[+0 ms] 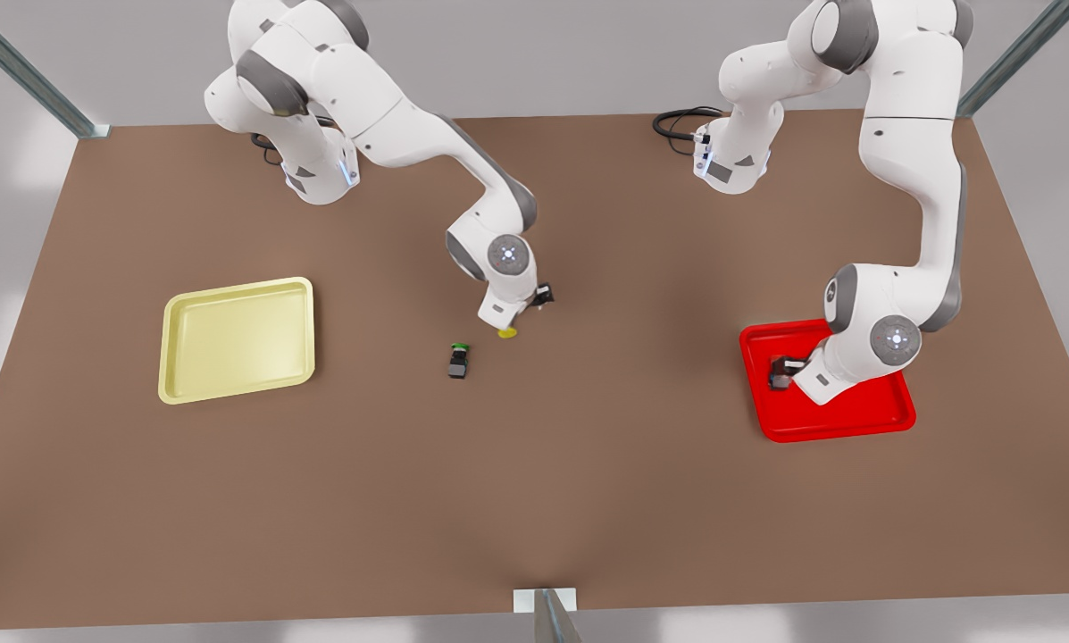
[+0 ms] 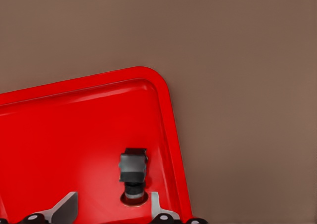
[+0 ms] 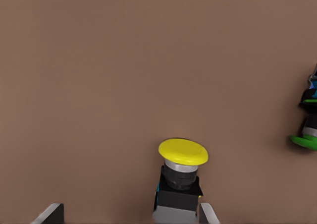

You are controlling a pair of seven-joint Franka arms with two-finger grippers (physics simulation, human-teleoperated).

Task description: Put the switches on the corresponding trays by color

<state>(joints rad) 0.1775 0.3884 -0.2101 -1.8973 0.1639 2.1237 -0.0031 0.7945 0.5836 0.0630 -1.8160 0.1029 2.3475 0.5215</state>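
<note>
The right tool (image 1: 518, 323) stands with fingers apart around the small dark-bodied yellow-capped switch (image 3: 181, 180) on the brown counter (image 1: 588, 464). The pale yellow plastic tray (image 1: 238, 339) lies well apart, toward the front view's left. The left tool (image 2: 111, 211), also apart, hovers over the red-capped switch (image 2: 133, 177), which lies in the bright red tray (image 2: 59, 135).

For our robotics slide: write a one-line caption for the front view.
Left gripper over the red tray; right gripper at the yellow switch; yellow tray waits.

red switch (image 2: 133, 172) in red tray (image 1: 856, 424), yellow switch (image 3: 179, 184) on table
</note>
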